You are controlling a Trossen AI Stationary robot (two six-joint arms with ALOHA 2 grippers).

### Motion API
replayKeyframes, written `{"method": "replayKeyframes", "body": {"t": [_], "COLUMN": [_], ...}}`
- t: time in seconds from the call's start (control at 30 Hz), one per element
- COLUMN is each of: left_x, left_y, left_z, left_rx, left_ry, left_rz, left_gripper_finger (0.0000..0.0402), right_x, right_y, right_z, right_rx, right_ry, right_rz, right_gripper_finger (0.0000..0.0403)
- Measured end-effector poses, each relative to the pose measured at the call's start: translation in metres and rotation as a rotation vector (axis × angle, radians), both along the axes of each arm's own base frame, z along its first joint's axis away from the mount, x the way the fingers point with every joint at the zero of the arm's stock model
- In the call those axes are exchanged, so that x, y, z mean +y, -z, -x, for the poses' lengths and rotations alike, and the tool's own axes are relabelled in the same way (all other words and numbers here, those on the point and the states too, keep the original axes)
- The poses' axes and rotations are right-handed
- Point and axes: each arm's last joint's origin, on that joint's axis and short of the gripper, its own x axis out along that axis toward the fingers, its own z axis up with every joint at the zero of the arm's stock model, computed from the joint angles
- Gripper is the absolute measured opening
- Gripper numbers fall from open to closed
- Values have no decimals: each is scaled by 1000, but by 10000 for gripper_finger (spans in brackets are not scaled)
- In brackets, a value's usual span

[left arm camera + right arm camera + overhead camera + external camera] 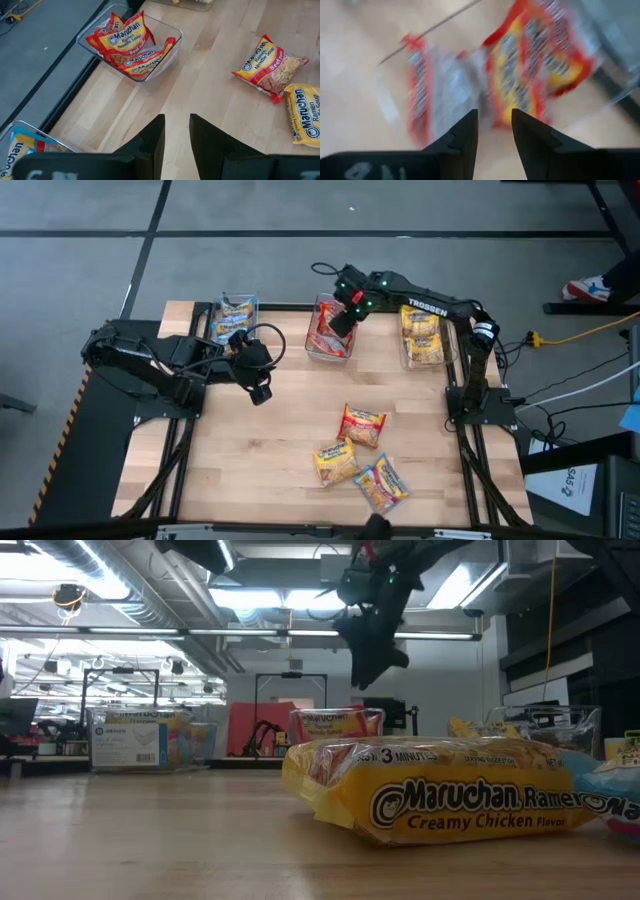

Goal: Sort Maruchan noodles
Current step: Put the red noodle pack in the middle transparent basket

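Sorted: three bins [330, 352] upper centre hold packets | left: three loose packets [360, 455] lower centre | right gripper [343, 320] over red bin, jaws parted, empty | left gripper [260, 390] jaws apart, idle.

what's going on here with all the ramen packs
A two-armed robot is sorting ramen packets into clear bins by colour. The right tool hovers over the middle bin of red packets, fingers apart, nothing between them. The left tool waits open over bare table. Blue packets sit in the left bin, yellow ones in the right bin. Three loose packets remain on the table.
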Motion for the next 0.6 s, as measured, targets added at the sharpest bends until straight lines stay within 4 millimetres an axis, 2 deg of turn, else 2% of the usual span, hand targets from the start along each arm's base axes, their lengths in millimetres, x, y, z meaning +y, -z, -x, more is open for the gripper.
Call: {"method": "replayKeyframes", "body": {"t": [0.13,0.3,0.47,0.6], "left_x": [0,0,0,-2], "left_y": [0,0,0,0], "left_z": [0,0,0,0], "left_rx": [0,3,3,3], "left_ry": [0,0,0,7], "left_rz": [0,-1,0,-1], "left_gripper_finger": [83,83,83,83], "right_x": [19,68,124,169], "right_y": [-24,-46,-55,-40], "right_z": [9,22,13,5], "right_rx": [79,271,260,343], "right_ry": [-30,-85,-123,-175], "right_rz": [-152,-336,-294,-140], "right_gripper_finger": [124,124,124,124]}}
